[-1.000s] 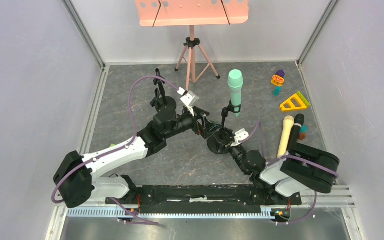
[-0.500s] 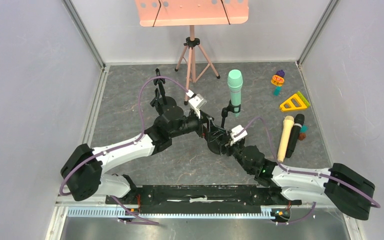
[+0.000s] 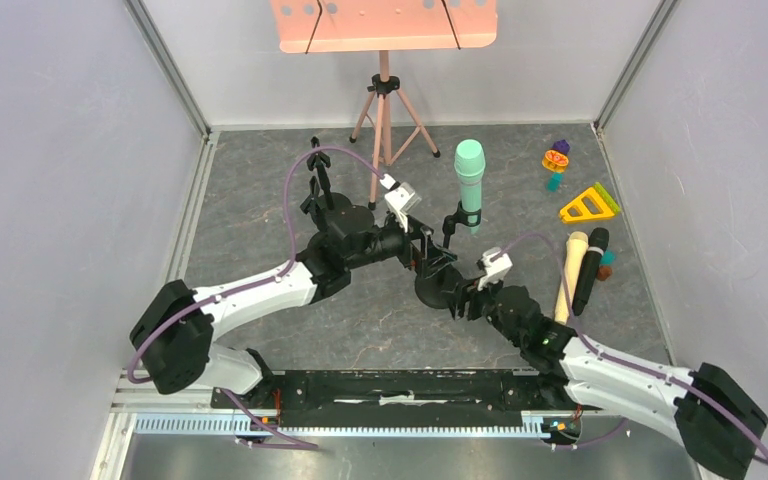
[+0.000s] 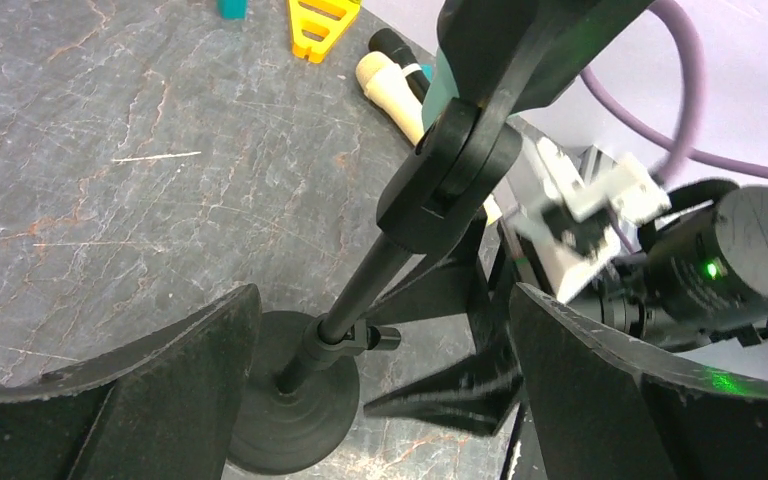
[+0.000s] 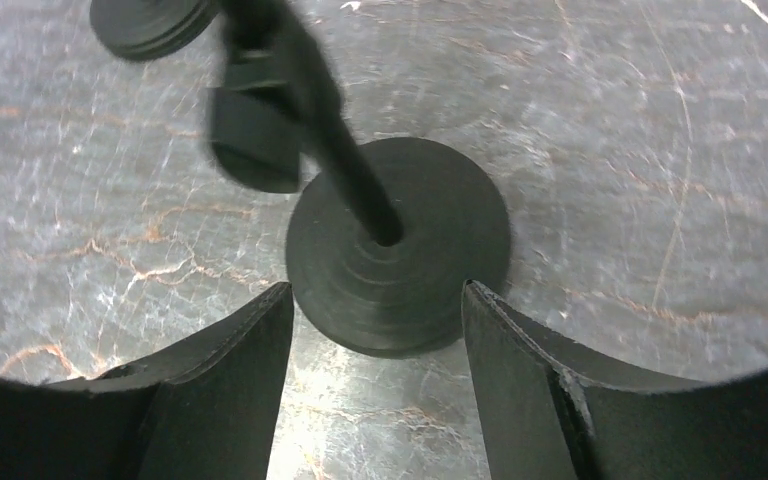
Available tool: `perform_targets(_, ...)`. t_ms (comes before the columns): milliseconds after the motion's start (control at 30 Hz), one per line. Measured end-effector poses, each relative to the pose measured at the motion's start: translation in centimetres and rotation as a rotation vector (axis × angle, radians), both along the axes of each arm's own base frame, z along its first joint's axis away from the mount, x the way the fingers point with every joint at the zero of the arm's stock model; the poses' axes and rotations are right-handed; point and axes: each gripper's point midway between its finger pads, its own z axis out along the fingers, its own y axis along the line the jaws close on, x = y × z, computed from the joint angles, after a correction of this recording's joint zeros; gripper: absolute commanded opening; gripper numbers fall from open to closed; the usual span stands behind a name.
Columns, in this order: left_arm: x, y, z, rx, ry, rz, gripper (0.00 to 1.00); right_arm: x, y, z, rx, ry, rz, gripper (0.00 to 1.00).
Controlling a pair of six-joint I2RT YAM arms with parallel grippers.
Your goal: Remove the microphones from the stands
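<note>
A mint-green microphone (image 3: 470, 183) sits upright in the clip of a black stand (image 3: 448, 228) with a round base (image 3: 428, 291). My left gripper (image 3: 432, 258) is open beside the stand's pole. In the left wrist view the pole (image 4: 360, 290) and clip joint (image 4: 450, 170) stand between its open fingers (image 4: 160, 390), untouched, with a sliver of the microphone (image 4: 444, 88) at the top. My right gripper (image 3: 454, 300) is open low at the base. In the right wrist view its fingers (image 5: 220, 380) flank the near edge of the base (image 5: 400, 260).
A cream microphone (image 3: 570, 270) and a black microphone (image 3: 590, 265) lie at the right. A yellow triangle (image 3: 588, 205) and a small toy (image 3: 556, 160) lie at the far right. A pink music stand (image 3: 383, 25) on a tripod stands at the back. A second small black stand (image 3: 318, 185) stands at the left.
My right arm has stretched out and its gripper has closed in on the stand's base. My left gripper has moved right, up to the stand's pole. The microphone has not moved.
</note>
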Motion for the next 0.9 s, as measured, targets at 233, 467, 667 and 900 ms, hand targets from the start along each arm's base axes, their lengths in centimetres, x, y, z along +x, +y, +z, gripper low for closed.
perform_targets(233, 0.5, -0.4, -1.8, 0.037, 0.014, 0.005, 0.92, 0.9, -2.0, -0.3, 0.26, 0.149, -0.111, 0.64)
perform_targets(467, 0.9, -0.8, -2.4, 0.044, 0.006, 0.005, 0.79, 1.3, -1.3, 2.3, 0.594, 0.258, -0.151, 0.59)
perform_targets(667, 1.4, -1.2, -2.0, 0.043, -0.018, -0.001, 0.71, 1.5, -1.0, 5.1, 0.875, 0.336, -0.188, 0.6)
perform_targets(900, 1.8, -1.8, -2.1, 0.053, -0.037, -0.01, 0.58, 1.7, -1.8, 12.5, 1.205, 0.262, -0.14, 0.65)
